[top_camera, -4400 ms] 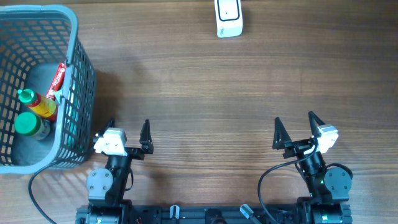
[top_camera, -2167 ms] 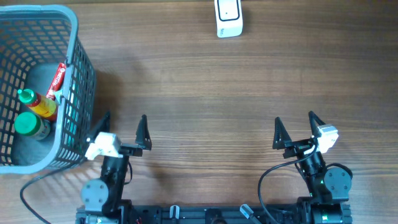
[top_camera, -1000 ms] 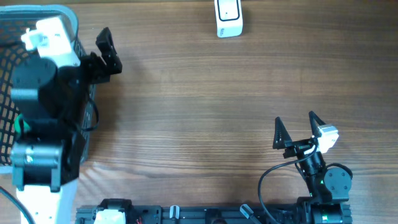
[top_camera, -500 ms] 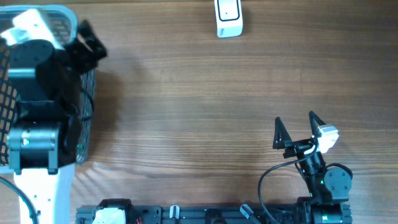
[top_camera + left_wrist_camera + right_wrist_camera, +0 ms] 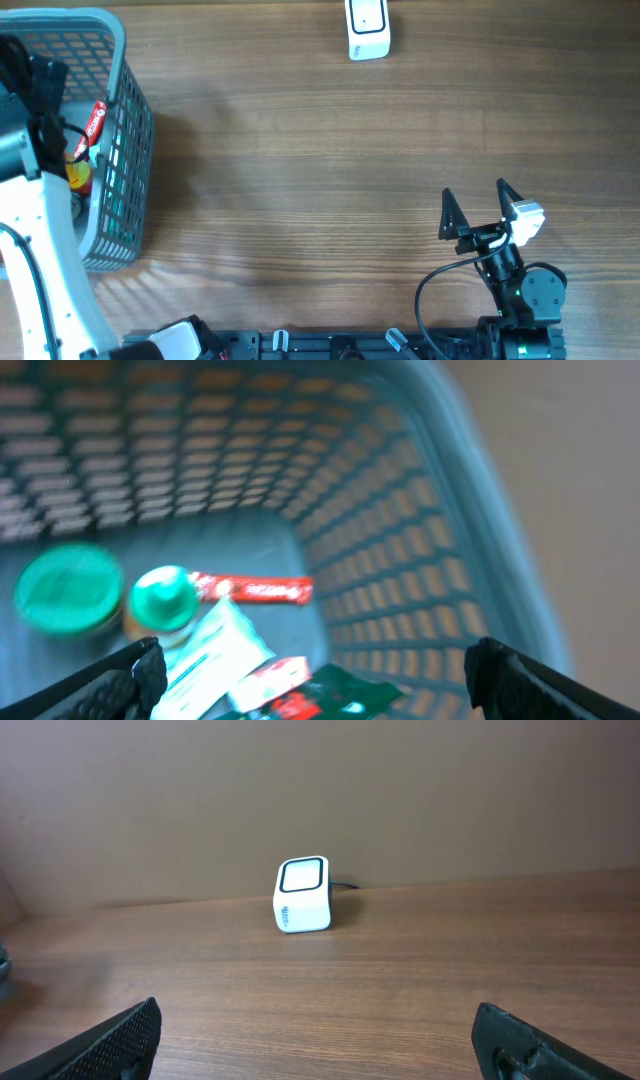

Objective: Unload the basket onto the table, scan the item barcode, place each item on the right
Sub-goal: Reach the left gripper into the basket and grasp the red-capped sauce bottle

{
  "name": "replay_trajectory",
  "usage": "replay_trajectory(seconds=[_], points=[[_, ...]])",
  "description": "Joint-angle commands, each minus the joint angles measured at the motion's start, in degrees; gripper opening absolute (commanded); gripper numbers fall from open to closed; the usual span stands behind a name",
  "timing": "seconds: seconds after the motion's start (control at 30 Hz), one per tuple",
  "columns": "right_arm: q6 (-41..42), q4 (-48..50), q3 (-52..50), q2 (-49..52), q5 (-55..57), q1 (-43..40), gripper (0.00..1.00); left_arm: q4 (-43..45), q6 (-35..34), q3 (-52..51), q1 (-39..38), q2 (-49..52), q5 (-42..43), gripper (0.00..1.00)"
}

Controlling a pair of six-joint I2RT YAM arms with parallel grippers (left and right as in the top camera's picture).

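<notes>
Progress is slight, by my reckoning: no item is lifted, so picking, carrying and scanning are all left. From overhead, my left arm [image 5: 40, 250] reaches over the basket [image 5: 125, 170] at the far left, where a red packet [image 5: 95, 122] shows against its wall. The scanner [image 5: 367, 28] stands at the far edge, well apart, and my right gripper [image 5: 473, 208] rests near right, jaws spread and empty.

Through my left wrist, my left gripper [image 5: 320, 675] hangs above the basket's inside, jaws released, grasping nothing. Below lie a green lid [image 5: 65, 587], a green-capped bottle [image 5: 165, 598], the red packet and other packets, all blurred.

Through my right wrist, the scanner faces me across the wooden table [image 5: 400, 990], with a plain brown wall [image 5: 400, 790] behind it.
</notes>
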Motion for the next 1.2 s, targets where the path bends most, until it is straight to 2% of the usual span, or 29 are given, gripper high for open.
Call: replay_trajectory(seconds=[0.0,0.2,0.3,0.47,0.73,1.0,1.17], points=[[0.5,0.2,-0.1,-0.4,0.7,0.4,1.0,-5.2,-14.5,1.3,3.9,3.0,1.2,0.99],[0.5,0.2,-0.1,-0.4,0.7,0.4,1.0,-6.5,-17.7,1.3,7.1,10.0,8.2,1.0],[0.5,0.2,0.0,-0.4,0.7,0.4,1.0,-7.5,-22.4,1.3,7.6,13.7,8.8,1.0],[0.5,0.2,0.0,-0.4,0.7,0.4,1.0,-9.7,-26.2,1.3,7.7,17.7,9.1,1.0],[0.5,0.2,-0.1,-0.4,0.7,0.4,1.0,-8.9,-26.2,1.3,8.0,17.9,8.3,1.0],[0.5,0.2,0.0,-0.4,0.7,0.4,1.0,-10.0,-26.0,1.4,13.1,17.9,8.3,0.99],[0.5,0.2,0.0,-0.4,0.7,0.4,1.0,-10.0,-25.9,1.4,13.4,19.4,8.8,0.98]])
